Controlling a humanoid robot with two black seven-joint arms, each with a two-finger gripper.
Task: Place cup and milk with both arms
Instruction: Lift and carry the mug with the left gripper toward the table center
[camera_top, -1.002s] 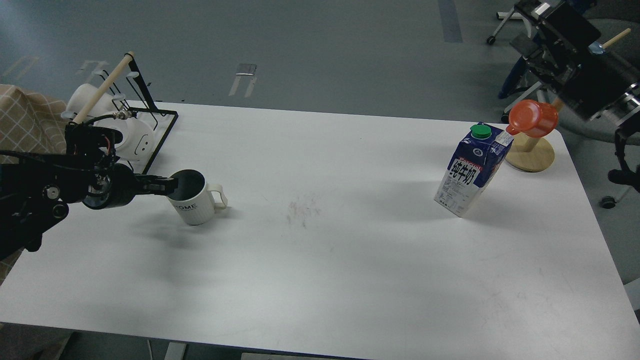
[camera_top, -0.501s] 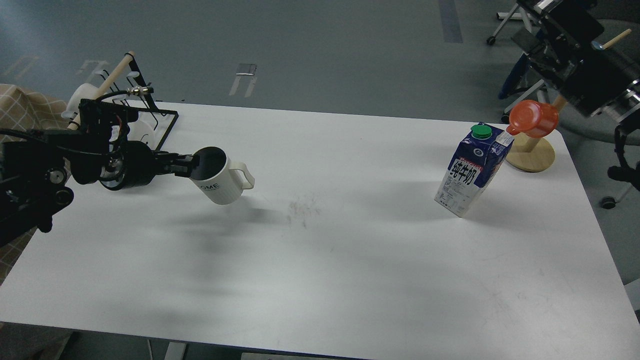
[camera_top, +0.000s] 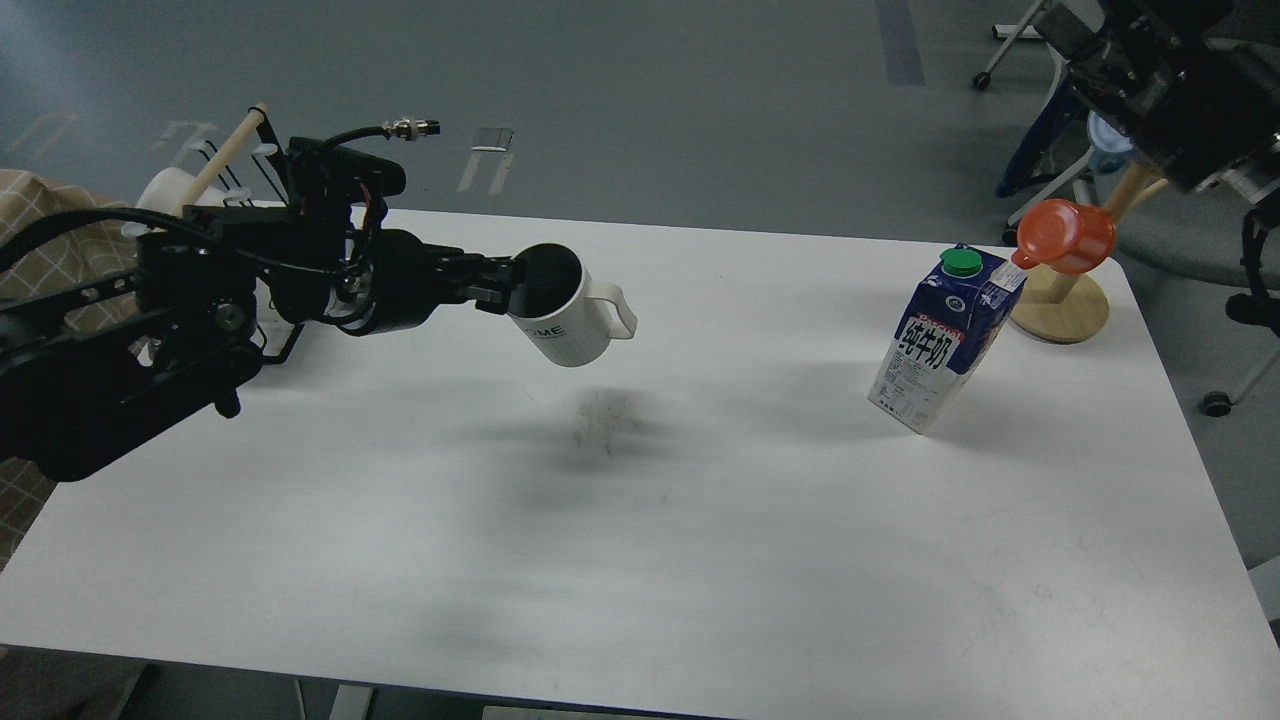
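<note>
My left gripper (camera_top: 503, 283) pinches the stiff, breakable cup (camera_top: 560, 318) by its rim, tilted above the table (camera_top: 700, 520).

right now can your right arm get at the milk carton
Probably yes: the milk carton stands beside the wooden cup stand on the table's right side, open above and in front. The right arm is raised off beyond that corner, its hand partly visible.

The right arm (camera_top: 1180, 90) is cut off, its claw partly seen.
</note>
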